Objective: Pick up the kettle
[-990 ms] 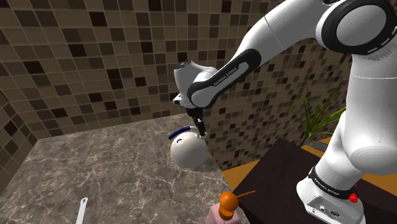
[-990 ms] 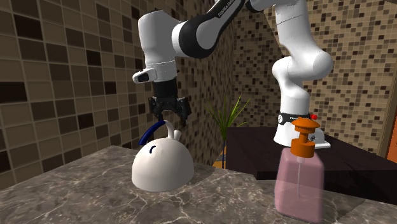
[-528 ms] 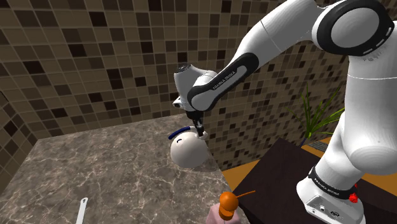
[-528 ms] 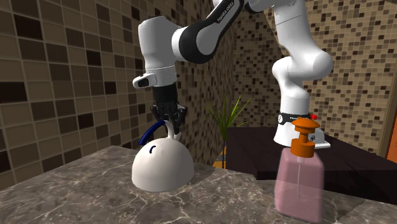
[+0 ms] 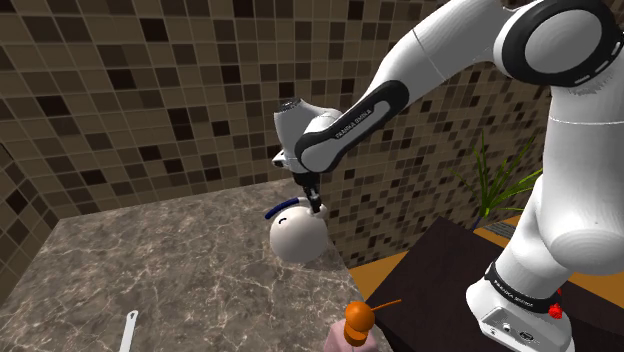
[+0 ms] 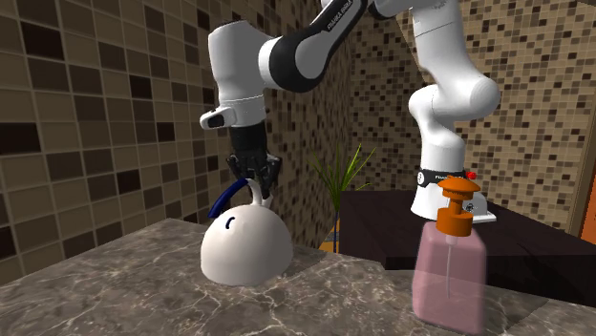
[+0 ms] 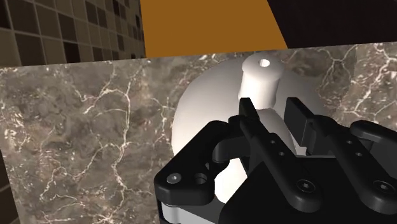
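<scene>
The kettle (image 5: 298, 240) is a white dome with a thin blue handle (image 6: 223, 198) and a short white spout (image 7: 261, 73). It sits on the marble counter (image 5: 150, 270), near the counter's right edge in the shoulder view. My black gripper (image 5: 315, 205) comes down on it from above. The gripper (image 6: 254, 191) is shut on the white piece that rises from the kettle's (image 6: 245, 250) top. In the wrist view the gripper (image 7: 275, 118) clasps that white part between its two fingers, over the kettle's body (image 7: 203, 114).
A pink soap bottle with an orange pump (image 6: 449, 272) stands at the counter's near edge in the second exterior view. A white utensil (image 5: 128, 330) lies at the counter's front. Brown tiled walls close in behind the kettle. A green plant (image 6: 346, 172) and the dark stand (image 5: 440, 280) lie past the counter's edge.
The fingers stood apart over the kettle's top a second ago and have since closed on it. The kettle has hardly shifted.
</scene>
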You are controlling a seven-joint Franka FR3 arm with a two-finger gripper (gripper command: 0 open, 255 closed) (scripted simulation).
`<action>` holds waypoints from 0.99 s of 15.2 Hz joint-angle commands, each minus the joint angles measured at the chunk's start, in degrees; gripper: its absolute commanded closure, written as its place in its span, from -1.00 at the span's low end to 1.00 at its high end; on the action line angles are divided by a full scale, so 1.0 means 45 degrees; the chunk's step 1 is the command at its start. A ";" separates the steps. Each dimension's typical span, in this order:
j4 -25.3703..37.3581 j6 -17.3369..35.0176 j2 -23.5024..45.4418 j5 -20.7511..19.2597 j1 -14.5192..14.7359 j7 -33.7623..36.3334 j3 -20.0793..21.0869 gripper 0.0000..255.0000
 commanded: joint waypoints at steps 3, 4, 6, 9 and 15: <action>0.0186 -0.0535 -0.0372 0.0123 -0.0013 -0.0136 0.0044 1.00; 0.0227 -0.0676 -0.0477 0.0156 -0.0018 -0.0172 0.0054 1.00; 0.0317 -0.0962 -0.0680 0.0218 -0.0026 -0.0244 0.0074 1.00; 0.0474 -0.1396 -0.0969 0.0307 -0.0034 -0.0349 0.0099 1.00; 0.0731 -0.2007 -0.1338 0.0420 -0.0042 -0.0489 0.0127 1.00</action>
